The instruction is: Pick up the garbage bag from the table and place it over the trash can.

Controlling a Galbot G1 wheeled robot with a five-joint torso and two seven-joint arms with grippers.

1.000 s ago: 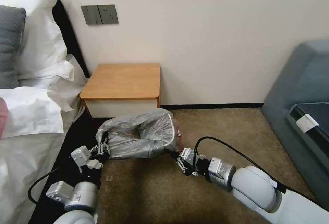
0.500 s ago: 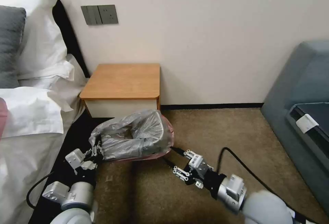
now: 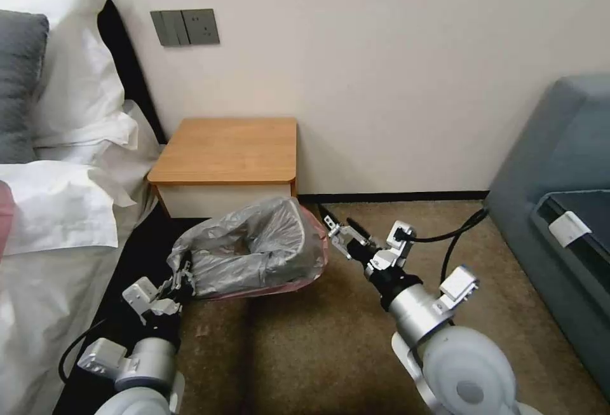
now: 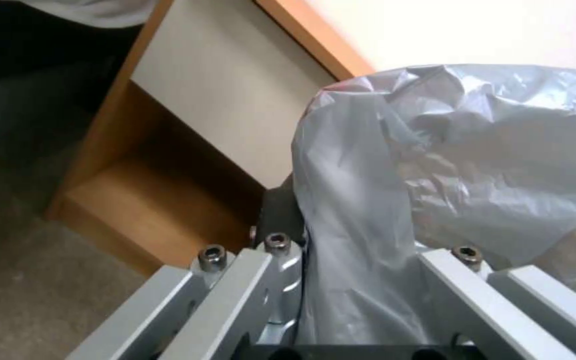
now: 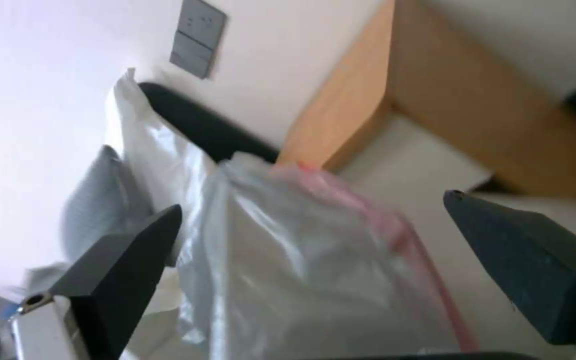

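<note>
The garbage bag (image 3: 254,250) is already spread over the trash can at lower centre, below the table (image 3: 229,148), one corner pinched by the left gripper (image 3: 181,273), while the right gripper (image 3: 337,232) (fingers spread wide, holding nothing) probably must catch the rim next.
</note>
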